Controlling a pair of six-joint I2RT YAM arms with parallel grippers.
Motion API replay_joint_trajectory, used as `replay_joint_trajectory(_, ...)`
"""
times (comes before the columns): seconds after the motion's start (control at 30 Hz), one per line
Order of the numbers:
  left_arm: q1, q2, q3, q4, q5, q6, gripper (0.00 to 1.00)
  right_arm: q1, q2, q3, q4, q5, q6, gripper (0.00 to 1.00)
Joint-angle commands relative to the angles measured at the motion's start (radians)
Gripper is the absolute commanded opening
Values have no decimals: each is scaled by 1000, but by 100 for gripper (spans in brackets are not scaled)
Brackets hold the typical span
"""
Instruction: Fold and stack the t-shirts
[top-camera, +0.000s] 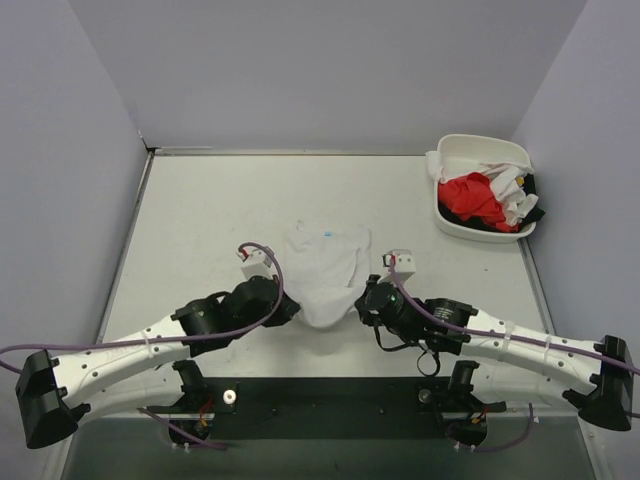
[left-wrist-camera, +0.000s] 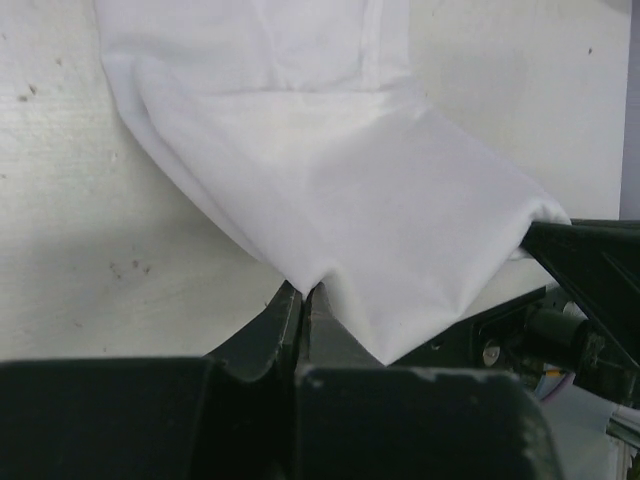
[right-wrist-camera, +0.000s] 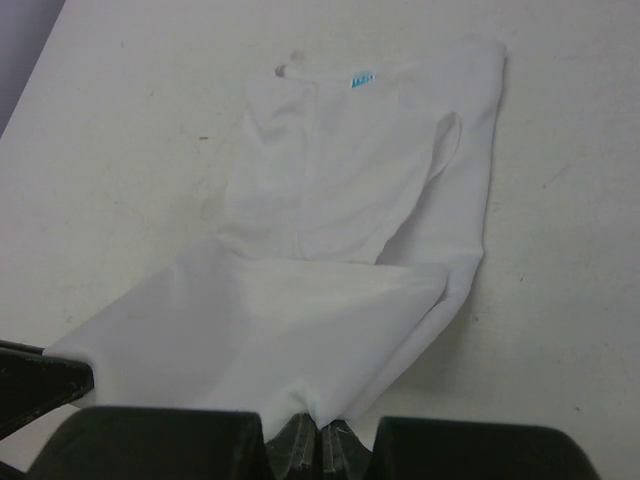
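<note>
Table (top-camera: 200, 210): white, walls on three sides.
White shirt (top-camera: 325, 262): at table centre, neck end far. The near hem is raised off the surface and stretched between the two grippers.
Tub (top-camera: 472, 142): far right corner, well apart from the white shirt. It holds a red shirt (top-camera: 472, 196) heaped with white cloth (top-camera: 505, 185).
Left gripper (left-wrist-camera: 303, 296): jaws pressed together, pinching the hem's left part.
Right gripper (right-wrist-camera: 318, 432): jaws likewise clamped on the hem's right part.
Label (right-wrist-camera: 363, 80): blue, at the neckline, facing up.
</note>
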Motion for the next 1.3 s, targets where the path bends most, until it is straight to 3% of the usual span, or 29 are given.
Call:
replay_joint_trajectory(0.0, 82, 49, 105, 34, 8, 119, 0, -66, 11, 107, -30, 52, -114, 0)
replay_joint_trajectory(0.27, 266, 141, 162, 129, 121, 199, 0, -275, 90, 199, 4, -34, -239, 0)
replay_joint_trajectory(0.47, 338, 261, 227, 215, 173, 233, 0, -405, 230, 235, 112, -170, -275, 0)
replay_joint_trajectory(0.67, 395, 418, 303, 303, 235, 247, 0, -477, 373, 343, 162, -247, -305, 0)
replay_joint_trajectory(1.27, 547, 656, 460, 346, 285, 268, 0, -645, 679, 578, 195, -361, -338, 0)
